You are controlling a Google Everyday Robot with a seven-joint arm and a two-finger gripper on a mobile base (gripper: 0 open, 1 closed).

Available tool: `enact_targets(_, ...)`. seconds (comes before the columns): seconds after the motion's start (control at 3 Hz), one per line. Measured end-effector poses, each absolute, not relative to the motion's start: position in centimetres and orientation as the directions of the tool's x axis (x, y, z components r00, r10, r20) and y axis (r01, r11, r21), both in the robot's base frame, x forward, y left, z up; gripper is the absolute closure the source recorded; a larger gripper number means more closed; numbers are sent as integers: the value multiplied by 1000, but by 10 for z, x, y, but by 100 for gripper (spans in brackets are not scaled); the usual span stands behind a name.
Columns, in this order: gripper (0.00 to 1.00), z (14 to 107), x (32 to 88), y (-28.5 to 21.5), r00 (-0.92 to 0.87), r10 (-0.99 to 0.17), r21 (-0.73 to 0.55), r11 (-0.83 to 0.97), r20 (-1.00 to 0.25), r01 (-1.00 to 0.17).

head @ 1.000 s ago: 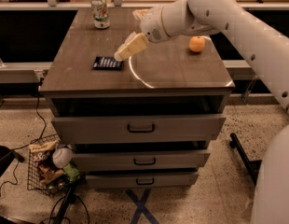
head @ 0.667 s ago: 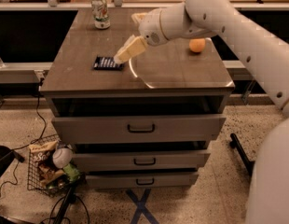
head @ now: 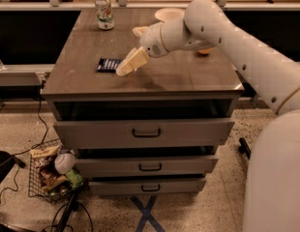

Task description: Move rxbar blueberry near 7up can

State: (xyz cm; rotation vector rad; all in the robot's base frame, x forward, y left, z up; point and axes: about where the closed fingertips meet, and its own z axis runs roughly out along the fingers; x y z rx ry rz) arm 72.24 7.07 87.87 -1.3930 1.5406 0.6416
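Note:
The rxbar blueberry [head: 108,64], a flat dark blue wrapper, lies on the left part of the wooden cabinet top [head: 184,76]. The 7up can [head: 104,12] stands upright at the far left corner, well behind the bar. My gripper [head: 130,50] hangs just right of the bar, a little above the top. It is open and holds nothing. Its lower cream finger [head: 132,62] points down-left with its tip at the bar's right end. The upper finger [head: 139,31] sticks out behind it.
A white bowl [head: 168,14] sits at the back middle. An orange fruit [head: 204,51] is mostly hidden behind my arm. The cabinet has several drawers [head: 145,132]. A wire basket of snacks [head: 51,175] stands on the floor at the left.
My gripper has dropped slightly toward the bar's right end, and my arm now covers most of the orange fruit. The bar and the can have not moved.

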Motion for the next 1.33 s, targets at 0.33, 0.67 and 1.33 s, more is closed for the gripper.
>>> enact_targets(0.33,0,860,724,79,61,-455,-170,202,-888,-964)
enact_targets(0.67,0,846,723,88,57,-446,-147,169,-893,-975)
enact_targets(1.33,18,820,719,109,43,-450,-102,108,-892,-989)
